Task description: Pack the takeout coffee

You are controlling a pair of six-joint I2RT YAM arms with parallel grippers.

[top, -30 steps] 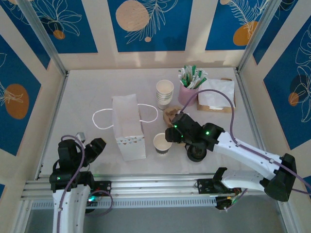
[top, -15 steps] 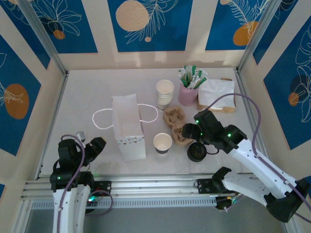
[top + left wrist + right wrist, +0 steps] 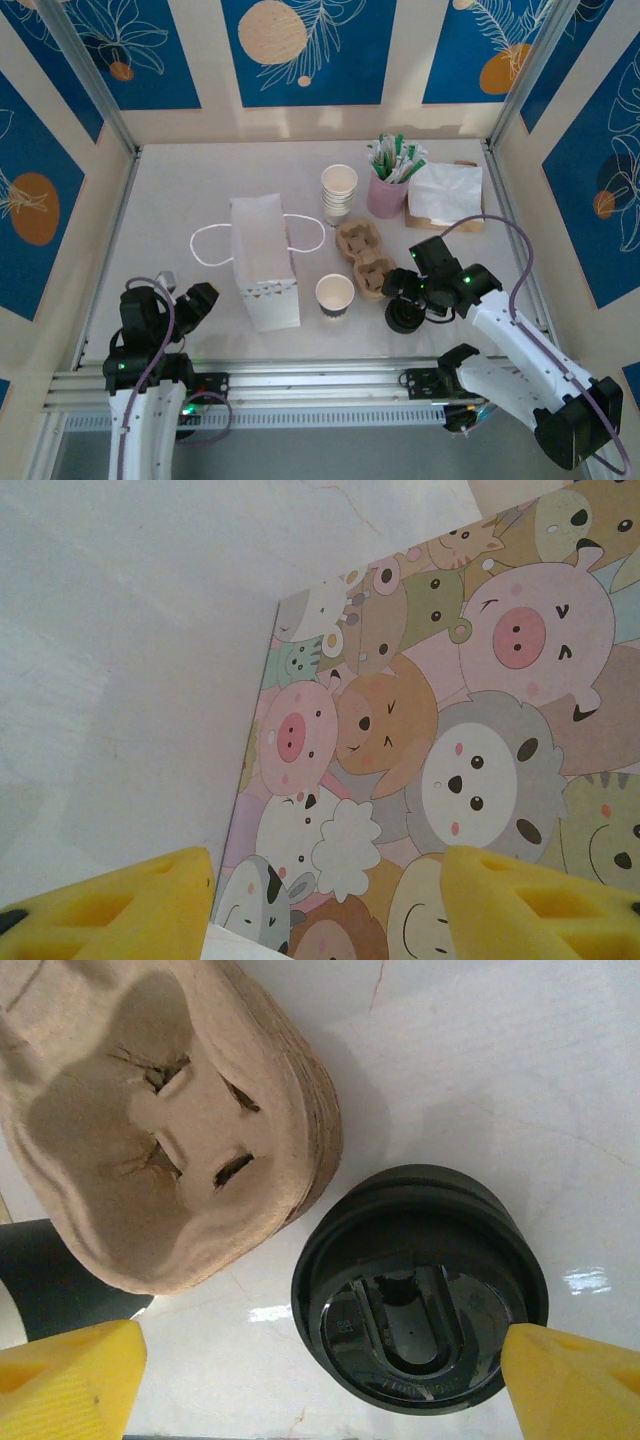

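Lid pickup looks like the step in hand. The right claw (image 3: 320,1385) hangs over the black lid (image 3: 420,1290) with its yellow fingers spread wide, one on each side of it and neither touching. The lid seems to top a short stack, so a good grasp would come straight down, centre on the rim, and close only on the uppermost piece; pinching too low would likely lift several.

The open cup (image 3: 334,295) waiting for it stands on the table just left of the lid, near the front edge. The cardboard cup carrier (image 3: 150,1130) lies just beside the lid, its edge close to the left finger, so that side has little room and a slanted descent could nudge it. The right side of the lid is open table.

The path to the cup is short, and lifting clear first would help, since the cup is light and could tip. The white bag (image 3: 262,262) stands left of the cup.

The left claw (image 3: 195,300) sits low at the near left corner, well apart from all this, fingers spread and holding nothing.
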